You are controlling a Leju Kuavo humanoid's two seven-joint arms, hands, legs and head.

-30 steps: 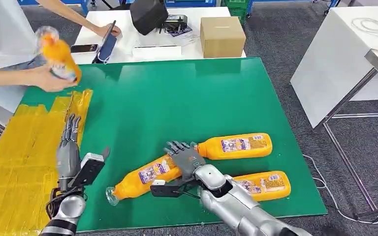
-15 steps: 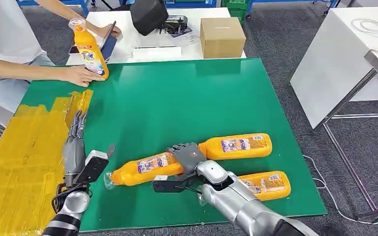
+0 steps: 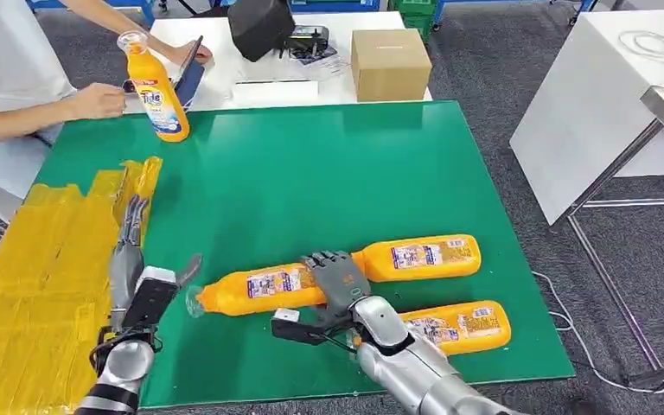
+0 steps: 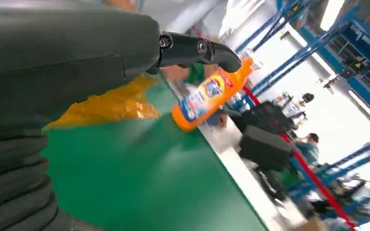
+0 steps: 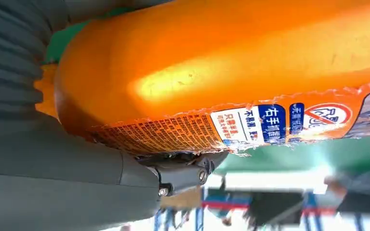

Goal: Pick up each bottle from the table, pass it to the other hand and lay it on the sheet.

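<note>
The right hand [image 3: 337, 281] is gripping one orange detergent bottle [image 3: 259, 290], lifting it toward the left hand [image 3: 128, 246], which is waiting open-fingered beside the yellow sheet [image 3: 35, 277]. Two more bottles [image 3: 419, 256] are lying on the bench [image 3: 311, 173] to the right of it, still to go.

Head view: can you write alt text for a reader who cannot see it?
The robot's right hand grips an orange bottle above a green table, two more bottles lying beside it. Its left hand hovers open by a yellow sheet.
</note>
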